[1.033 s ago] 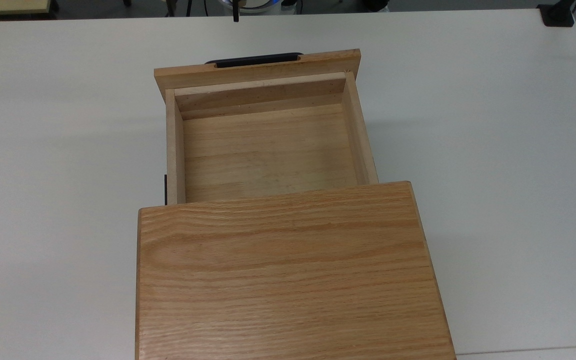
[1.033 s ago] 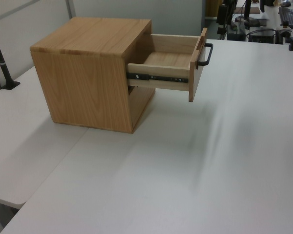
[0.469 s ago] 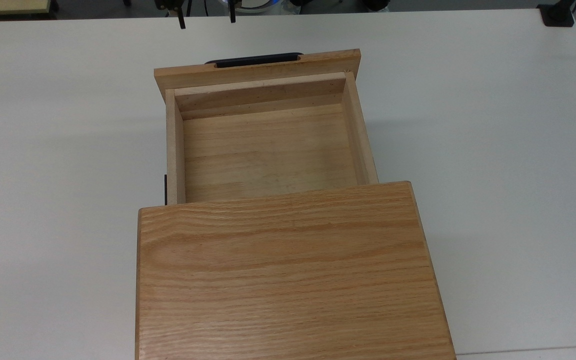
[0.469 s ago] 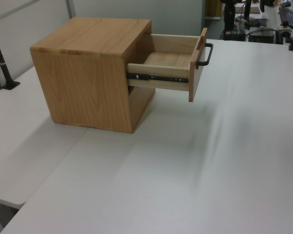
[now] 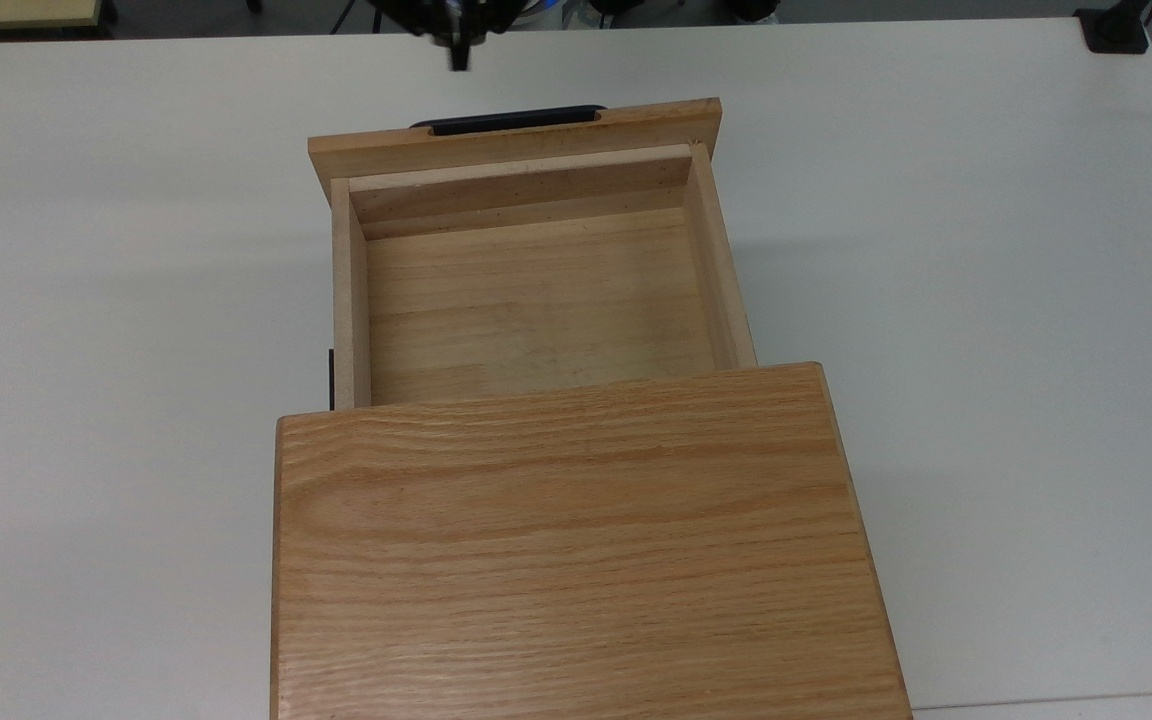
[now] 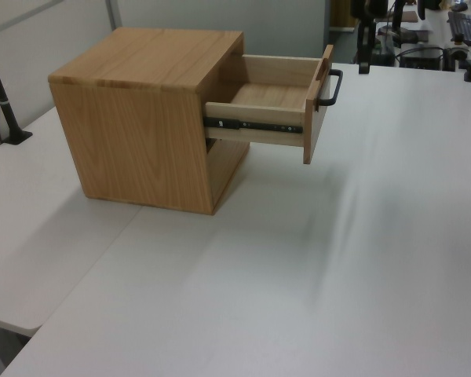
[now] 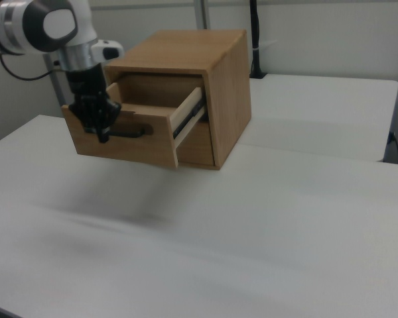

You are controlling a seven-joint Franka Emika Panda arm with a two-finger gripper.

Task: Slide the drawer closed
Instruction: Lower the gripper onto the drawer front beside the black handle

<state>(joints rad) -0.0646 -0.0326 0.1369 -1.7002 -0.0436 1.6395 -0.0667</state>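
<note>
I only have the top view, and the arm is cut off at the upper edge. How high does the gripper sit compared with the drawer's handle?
Observer: In the left view the gripper hangs with its tip about level with the top of the handle on the drawer.
Operator: Is it touching the handle?
Observer: No. The left view shows a gap between them, with the gripper on the side of the handle away from the cabinet.
Operator: Does the drawer rest on anything?
Observer: No. In the left view it juts out of the cabinet's upper part and hangs clear above the table.
</note>
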